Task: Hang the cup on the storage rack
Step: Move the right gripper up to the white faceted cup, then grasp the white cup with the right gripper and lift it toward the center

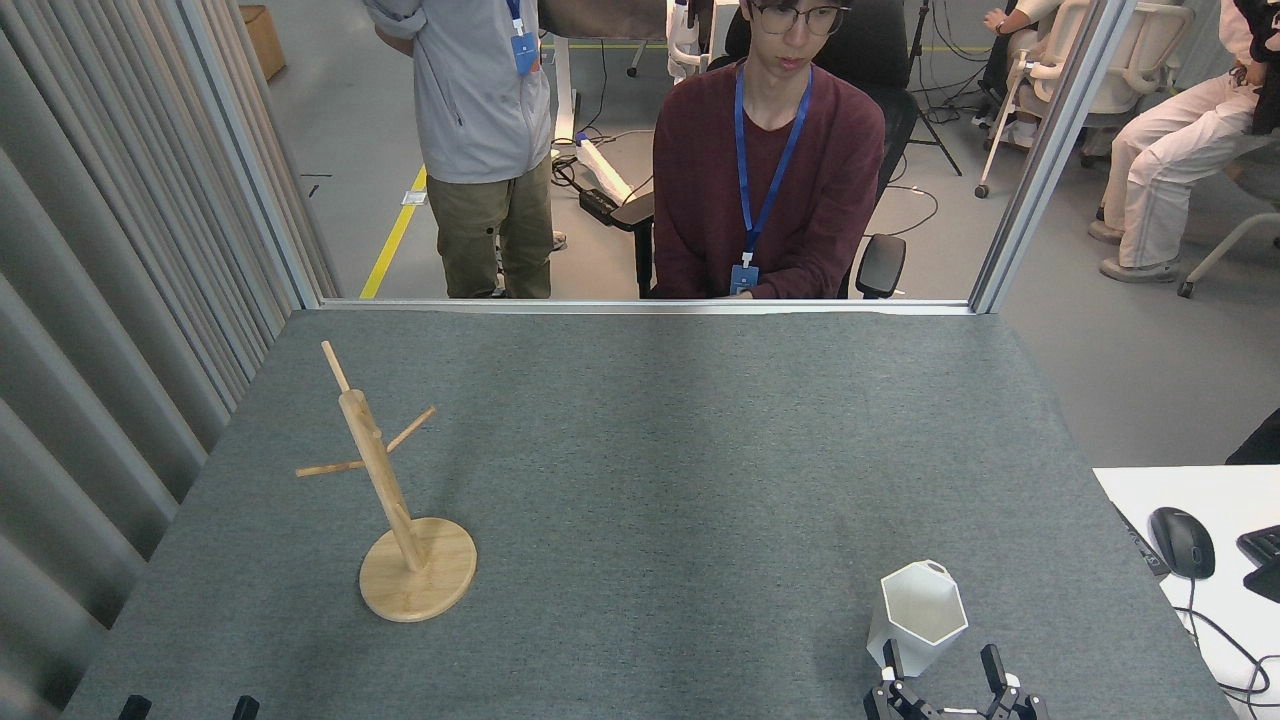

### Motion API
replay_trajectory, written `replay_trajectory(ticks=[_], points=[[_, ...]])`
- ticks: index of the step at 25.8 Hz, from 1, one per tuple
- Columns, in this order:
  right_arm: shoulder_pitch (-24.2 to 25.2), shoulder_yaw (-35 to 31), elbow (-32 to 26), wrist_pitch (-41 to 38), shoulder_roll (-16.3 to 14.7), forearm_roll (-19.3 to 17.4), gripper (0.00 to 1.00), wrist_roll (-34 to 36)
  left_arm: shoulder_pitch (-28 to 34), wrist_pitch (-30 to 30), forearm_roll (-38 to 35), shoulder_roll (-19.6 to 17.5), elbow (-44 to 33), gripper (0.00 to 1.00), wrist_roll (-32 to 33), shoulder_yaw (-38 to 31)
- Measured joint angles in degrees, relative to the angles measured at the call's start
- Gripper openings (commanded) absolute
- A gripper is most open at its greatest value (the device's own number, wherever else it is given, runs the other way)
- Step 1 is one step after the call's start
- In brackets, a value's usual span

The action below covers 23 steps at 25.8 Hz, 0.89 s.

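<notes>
Bright, even overhead light, the frame sharp throughout, with soft faint shadows mottling the grey table.

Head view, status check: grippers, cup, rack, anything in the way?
Right gripper open, just short of the cup. Left gripper fingertips only at the frame edge, state unclear. Cup upright on the table, storage rack bare. Nothing between them.

A grey felt-covered table fills the near ground. Pale ribbed panels line the left. Beyond an aluminium frame post, the grey concrete floor carries a yellow line and white office chairs far right.
</notes>
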<state>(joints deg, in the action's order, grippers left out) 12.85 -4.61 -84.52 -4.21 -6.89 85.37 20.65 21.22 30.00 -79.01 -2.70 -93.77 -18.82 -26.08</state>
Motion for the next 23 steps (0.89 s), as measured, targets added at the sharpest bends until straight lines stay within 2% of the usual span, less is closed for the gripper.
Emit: replay_trajectory(ticks=[5,15,16,18,19,21,23], points=[[-3.43,0.04,3.05,-0.12,-0.32,0.05,0.99,-0.49,-0.02,-0.03,0.01,-0.06,0.00,1.00,-0.10,-0.02],[-7.00,0.68,8.17,-0.07,-1.23,0.40,0.98,-0.71,0.24,-0.04,0.09,-0.49,-0.08,1.00,-0.11,-0.04],[-7.50,0.69,9.02,-0.06,-1.19,0.41,0.93,-0.71,0.20,-0.01,0.09,-0.53,-0.11,1.00,-0.10,-0.05],[-8.06,0.69,10.17,0.06,-1.17,0.42,0.68,-0.36,0.02,0.04,0.08,-0.52,-0.21,1.00,-0.11,-0.04],[-8.25,0.68,10.55,0.06,-1.20,0.43,0.61,-0.32,-0.04,0.05,0.08,-0.48,-0.27,1.00,-0.10,-0.04],[-8.51,0.67,11.06,0.07,-1.34,0.47,0.53,-0.06,-0.25,0.06,0.04,-0.41,-0.29,1.00,-0.10,0.00],[-8.66,0.65,11.19,0.10,-1.38,0.50,0.53,0.00,-1.07,0.06,-0.04,-0.43,-0.19,1.00,-0.11,0.25]])
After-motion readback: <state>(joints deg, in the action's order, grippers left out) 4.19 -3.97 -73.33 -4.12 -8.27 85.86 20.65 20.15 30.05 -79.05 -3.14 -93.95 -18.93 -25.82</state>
